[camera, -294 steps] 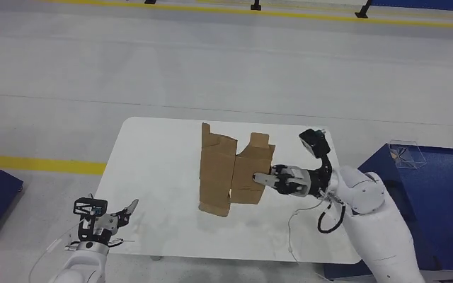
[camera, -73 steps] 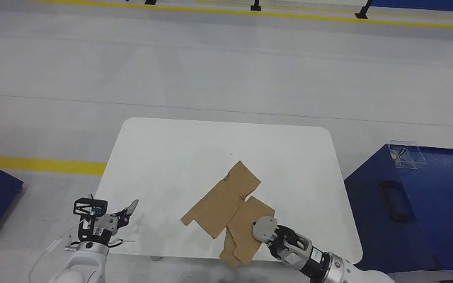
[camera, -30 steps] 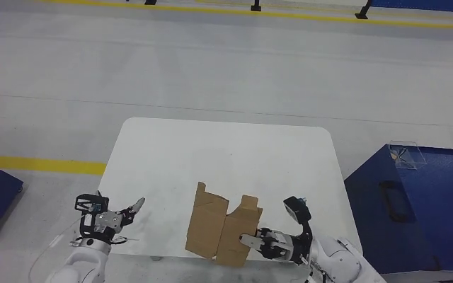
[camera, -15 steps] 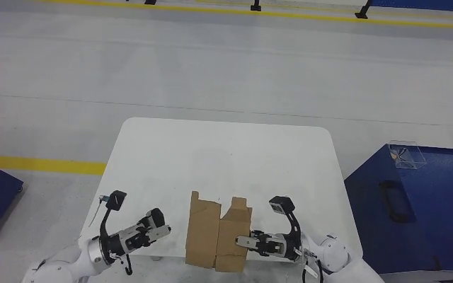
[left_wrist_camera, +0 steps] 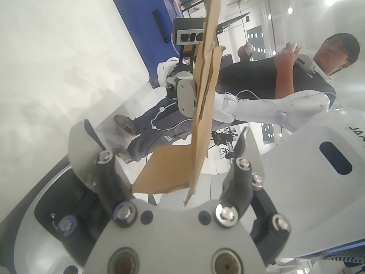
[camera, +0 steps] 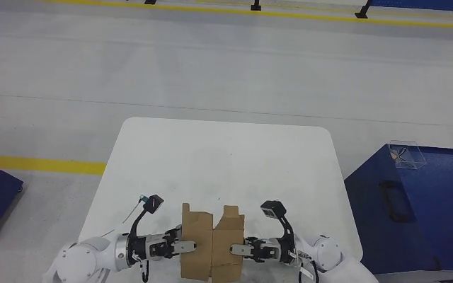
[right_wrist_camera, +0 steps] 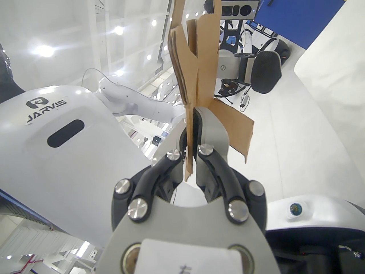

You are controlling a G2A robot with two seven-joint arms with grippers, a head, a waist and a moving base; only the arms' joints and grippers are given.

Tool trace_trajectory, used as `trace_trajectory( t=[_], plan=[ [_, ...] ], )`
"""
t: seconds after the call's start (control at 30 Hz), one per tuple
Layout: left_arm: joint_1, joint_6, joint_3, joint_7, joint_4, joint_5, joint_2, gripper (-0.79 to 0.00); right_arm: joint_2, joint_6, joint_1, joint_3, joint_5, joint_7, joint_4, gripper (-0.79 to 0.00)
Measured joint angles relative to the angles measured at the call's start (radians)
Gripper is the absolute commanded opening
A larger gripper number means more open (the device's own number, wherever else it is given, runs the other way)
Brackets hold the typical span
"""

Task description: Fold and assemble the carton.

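The flattened carton (camera: 211, 240) has come back from the middle of the counter (camera: 212, 156) to its 6 o'clock edge. It is held roughly level in the air there with its flaps pointing toward 12 o'clock. The right tool (camera: 237, 249) stays clamped on the carton's 3 o'clock edge, pinching the stacked cardboard layers. The left tool (camera: 185, 247) has swung in from the counter's 7 o'clock corner to the carton's 9 o'clock edge. Its fingers (left_wrist_camera: 85, 132) are spread apart on either side of the board and have not closed on it. I judge that the two-sided hold needed to pull the panels open is nearly set. The layers are still pressed flat together, so no box shape has formed. Beyond the carton the counter lies bare toward 12 o'clock. A blue cabinet (camera: 417, 205) stands off the counter at 3 o'clock, well apart and out of the way.
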Motion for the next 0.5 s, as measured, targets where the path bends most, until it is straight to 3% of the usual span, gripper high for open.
trace_trajectory(
  t=[0.27, 0.3, 0.33, 0.5],
  plan=[
    [-0.017, 0.015, 0.018, -0.052, 0.02, -0.096, 0.008, -0.785, -0.005, -0.003, 0.002, -0.01, -0.018, -0.006, 0.009, -0.785],
    [-0.018, 0.015, 0.018, -0.06, 0.023, -0.11, 0.009, -0.785, -0.005, -0.003, 0.002, -0.01, -0.018, -0.006, 0.008, -0.175],
    [-0.019, 0.017, 0.019, -0.07, 0.027, -0.128, 0.01, -0.785, -0.005, -0.003, 0.002, -0.01, -0.018, -0.006, 0.008, 0.0],
    [-0.02, 0.023, 0.019, -0.089, 0.033, -0.158, 0.011, -0.785, -0.005, -0.003, 0.002, -0.01, -0.018, -0.006, 0.008, 0.0]
  ],
)
